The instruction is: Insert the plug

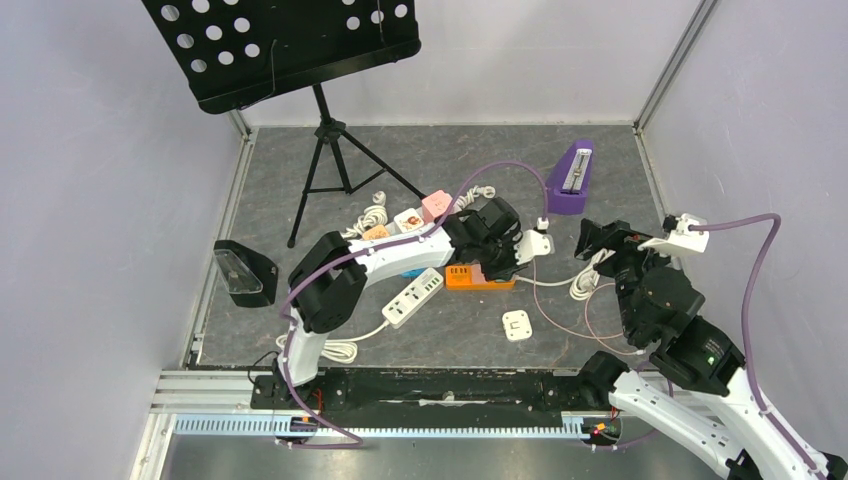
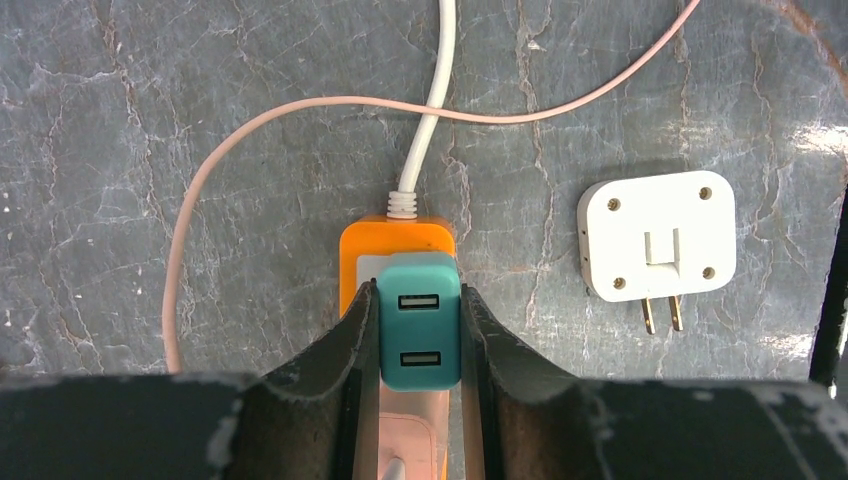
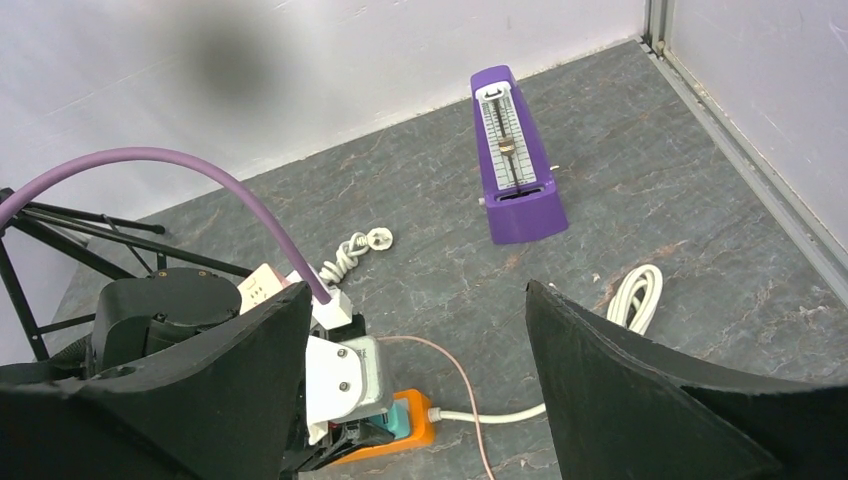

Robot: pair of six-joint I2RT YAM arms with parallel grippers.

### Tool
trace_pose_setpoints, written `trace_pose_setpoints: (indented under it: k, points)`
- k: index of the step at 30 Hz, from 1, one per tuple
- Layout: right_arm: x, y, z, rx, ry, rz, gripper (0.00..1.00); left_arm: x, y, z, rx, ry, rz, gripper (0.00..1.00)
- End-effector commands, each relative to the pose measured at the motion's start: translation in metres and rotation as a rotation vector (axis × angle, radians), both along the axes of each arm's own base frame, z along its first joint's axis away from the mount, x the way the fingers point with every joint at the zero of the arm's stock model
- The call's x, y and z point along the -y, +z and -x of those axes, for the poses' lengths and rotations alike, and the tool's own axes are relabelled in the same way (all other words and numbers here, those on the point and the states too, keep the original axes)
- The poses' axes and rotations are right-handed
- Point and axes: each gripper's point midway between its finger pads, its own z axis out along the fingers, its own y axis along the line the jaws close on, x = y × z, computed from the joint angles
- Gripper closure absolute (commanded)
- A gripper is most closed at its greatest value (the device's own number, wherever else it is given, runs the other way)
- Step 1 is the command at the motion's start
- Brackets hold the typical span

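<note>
A teal plug (image 2: 420,320) with two USB slots on its face sits between the black fingers (image 2: 340,350) of my left gripper (image 2: 420,295), which is shut on it. The plug stands on the top face of the orange power strip (image 2: 395,240), at the end where the strip's white cord leaves. How deep its prongs sit is hidden. From above, the left gripper (image 1: 495,255) covers only the cord end of the orange strip (image 1: 480,280). My right gripper (image 1: 600,245) hangs open to the right, off the table, holding nothing. In its own view the teal plug (image 3: 398,419) peeks out on the orange strip (image 3: 415,425).
A white two-prong adapter (image 2: 655,245) lies in front of the strip's right end, with a thin pink cable looping past. A white power strip (image 1: 413,297), a purple metronome (image 1: 572,178), a coiled white cord (image 1: 585,280), a black box (image 1: 243,272) and a music stand (image 1: 300,50) share the floor.
</note>
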Motion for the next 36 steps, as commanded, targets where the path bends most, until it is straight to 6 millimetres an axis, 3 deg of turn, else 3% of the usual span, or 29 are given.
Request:
trace_pose_setpoints:
  k: [1,5,9,18,21,26,31,36]
  points:
    - [-0.006,0.012,-0.003,0.023,0.015,-0.019,0.20,-0.016,-0.004,0.003,-0.060,0.071,-0.026,0.74]
    - [-0.010,0.010,-0.004,0.010,0.031,-0.013,0.19,-0.005,0.030,0.005,-0.055,0.068,0.076,0.56]
    - [-0.012,0.010,-0.004,0.003,0.044,-0.010,0.19,-0.001,0.057,0.008,-0.039,0.060,0.141,0.46]
    - [-0.021,0.008,-0.006,-0.007,0.082,-0.010,0.18,-0.005,0.091,0.021,-0.045,0.054,0.205,0.42]
    - [-0.034,0.000,-0.009,-0.044,0.133,0.026,0.18,-0.011,0.102,0.027,-0.053,0.064,0.228,0.43]
    - [-0.075,-0.040,-0.022,-0.195,0.270,0.127,0.18,-0.031,0.120,0.041,-0.069,0.126,0.317,0.43]
    - [-0.100,-0.097,-0.031,-0.346,0.317,0.171,0.20,-0.057,0.114,0.041,-0.123,0.353,0.403,0.45]
    - [-0.122,-0.153,-0.035,-0.463,0.415,0.169,0.33,-0.074,0.102,0.032,-0.185,0.580,0.491,0.46]
